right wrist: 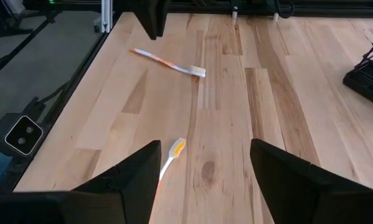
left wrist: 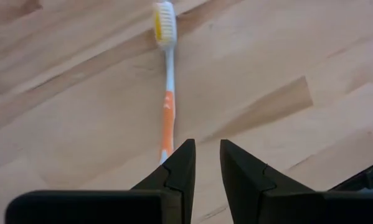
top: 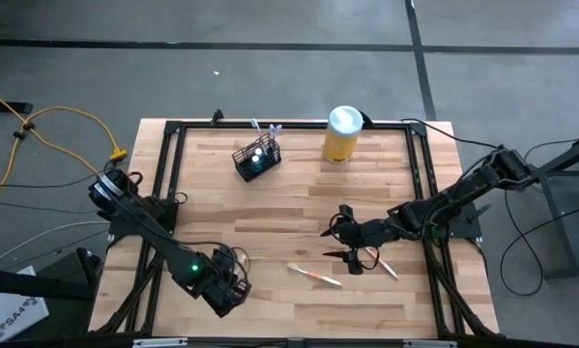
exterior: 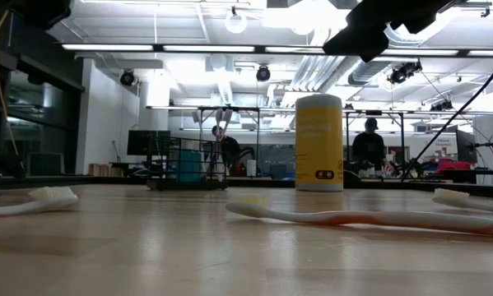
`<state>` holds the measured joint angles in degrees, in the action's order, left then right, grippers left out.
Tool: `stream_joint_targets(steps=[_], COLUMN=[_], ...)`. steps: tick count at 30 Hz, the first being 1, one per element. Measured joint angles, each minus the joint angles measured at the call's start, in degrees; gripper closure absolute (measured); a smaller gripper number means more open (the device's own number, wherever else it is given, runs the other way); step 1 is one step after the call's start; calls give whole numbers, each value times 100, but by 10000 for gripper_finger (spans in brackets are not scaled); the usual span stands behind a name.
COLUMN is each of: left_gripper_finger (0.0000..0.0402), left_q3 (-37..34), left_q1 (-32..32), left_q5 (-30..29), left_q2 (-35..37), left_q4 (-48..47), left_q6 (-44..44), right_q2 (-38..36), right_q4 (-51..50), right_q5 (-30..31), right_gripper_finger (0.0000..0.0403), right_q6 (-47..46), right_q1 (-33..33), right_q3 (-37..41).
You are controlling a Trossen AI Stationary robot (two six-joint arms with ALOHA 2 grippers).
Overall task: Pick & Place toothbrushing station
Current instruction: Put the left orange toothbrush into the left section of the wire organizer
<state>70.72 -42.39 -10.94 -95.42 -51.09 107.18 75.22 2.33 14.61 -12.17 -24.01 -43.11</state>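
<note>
Right gripper released, jaws part open, low over table; second toothbrush lies just ahead, head away from gripper, long axis probably along reach. Left gripper slightly parted, empty, in line behind orange toothbrush handle.

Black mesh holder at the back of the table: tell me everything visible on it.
The black wire-mesh holder is small, boxy and open-topped, standing upright on the wooden table near its far edge, apart from the yellow canister. Brush-like handles stick up out of it, and something teal shows inside. Neither gripper touches it.
</note>
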Motion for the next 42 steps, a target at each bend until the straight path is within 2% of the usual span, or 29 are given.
stream_joint_targets(steps=[19, 22, 27, 37, 42], left_gripper_finger=[333, 333, 332, 332, 324], left_q3=[0, 0, 0, 8, 9], left_q1=[279, 321, 190, -27, -91], left_q5=[73, 135, 137, -236, 75], left_q2=[-95, -95, -95, -147, -374], left_q4=[184, 239, 276, 570, 590], left_q6=[-662, -546, -196, -370, -380], right_q2=[0, 0, 0, 0, 0], right_q4=[-48, -52, -55, -55, -59], right_q5=[-17, -77, -170, -170, -169], right_gripper_finger=[165, 165, 165, 165, 165], right_q6=[42, 98, 152, 191, 193], right_q1=[2, 2, 1, 1, 2], right_q3=[0, 0, 0, 0, 0])
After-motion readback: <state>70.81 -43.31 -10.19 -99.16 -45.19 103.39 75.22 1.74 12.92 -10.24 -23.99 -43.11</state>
